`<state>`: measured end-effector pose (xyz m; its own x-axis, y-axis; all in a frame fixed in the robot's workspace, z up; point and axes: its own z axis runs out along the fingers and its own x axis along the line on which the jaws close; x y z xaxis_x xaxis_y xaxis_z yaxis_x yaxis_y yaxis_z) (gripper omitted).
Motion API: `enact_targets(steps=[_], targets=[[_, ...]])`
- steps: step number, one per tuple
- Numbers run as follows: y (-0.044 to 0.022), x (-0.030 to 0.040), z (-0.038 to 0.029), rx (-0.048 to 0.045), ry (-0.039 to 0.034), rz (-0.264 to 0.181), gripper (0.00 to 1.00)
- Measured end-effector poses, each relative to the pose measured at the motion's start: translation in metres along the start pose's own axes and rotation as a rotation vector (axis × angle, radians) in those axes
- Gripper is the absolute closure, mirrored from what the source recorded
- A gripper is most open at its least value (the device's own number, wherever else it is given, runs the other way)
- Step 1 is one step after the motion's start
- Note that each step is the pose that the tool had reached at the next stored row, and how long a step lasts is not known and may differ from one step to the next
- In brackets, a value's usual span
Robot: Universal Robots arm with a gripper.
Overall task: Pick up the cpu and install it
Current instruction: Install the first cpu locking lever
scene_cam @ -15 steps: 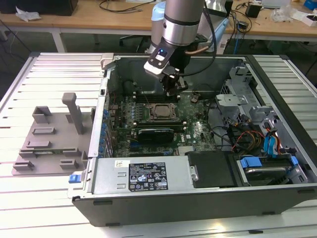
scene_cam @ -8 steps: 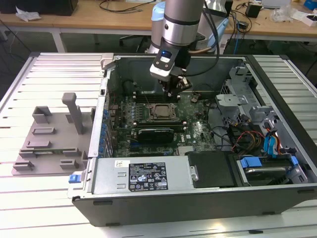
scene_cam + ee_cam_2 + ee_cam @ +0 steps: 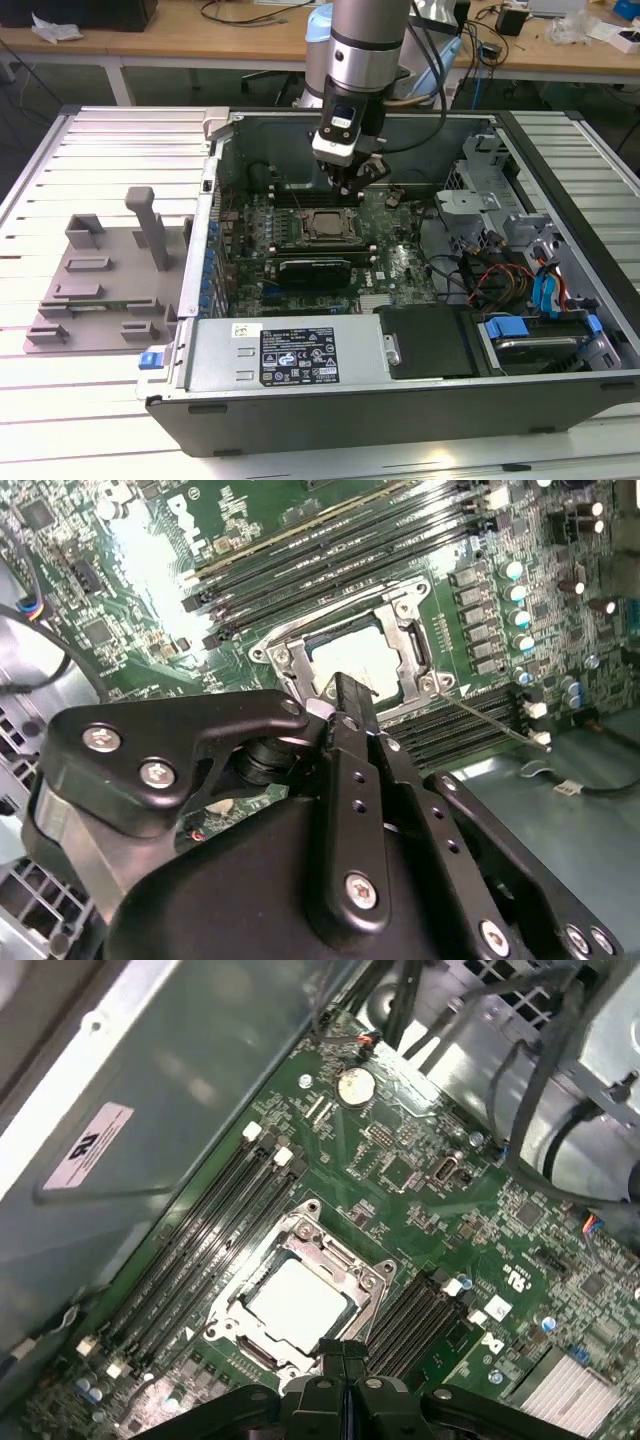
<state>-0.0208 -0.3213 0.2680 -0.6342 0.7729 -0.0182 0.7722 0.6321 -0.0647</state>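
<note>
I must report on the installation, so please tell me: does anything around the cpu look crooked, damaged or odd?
Nothing stands out. The cpu lies flat and square inside the socket frame, its edges parallel to the frame. The gripper hangs above it.

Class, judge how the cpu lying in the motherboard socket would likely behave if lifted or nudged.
The cpu looks a flat metal-topped square, so probably stiff, not floppy. Its smooth shiny top may be slippery for the claw. Lying flat inside the socket frame, it should not roll; the frame would likely block a push.
</note>
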Motion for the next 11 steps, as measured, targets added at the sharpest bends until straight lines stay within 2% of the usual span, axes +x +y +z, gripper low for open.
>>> enact_targets(steps=[3,11], targets=[[0.0000,0.0000,0.0000,-0.0011,-0.0039,-0.060,0.89],[0.0000,0.0000,0.0000,-0.0027,-0.0098,-0.150,0.89]])
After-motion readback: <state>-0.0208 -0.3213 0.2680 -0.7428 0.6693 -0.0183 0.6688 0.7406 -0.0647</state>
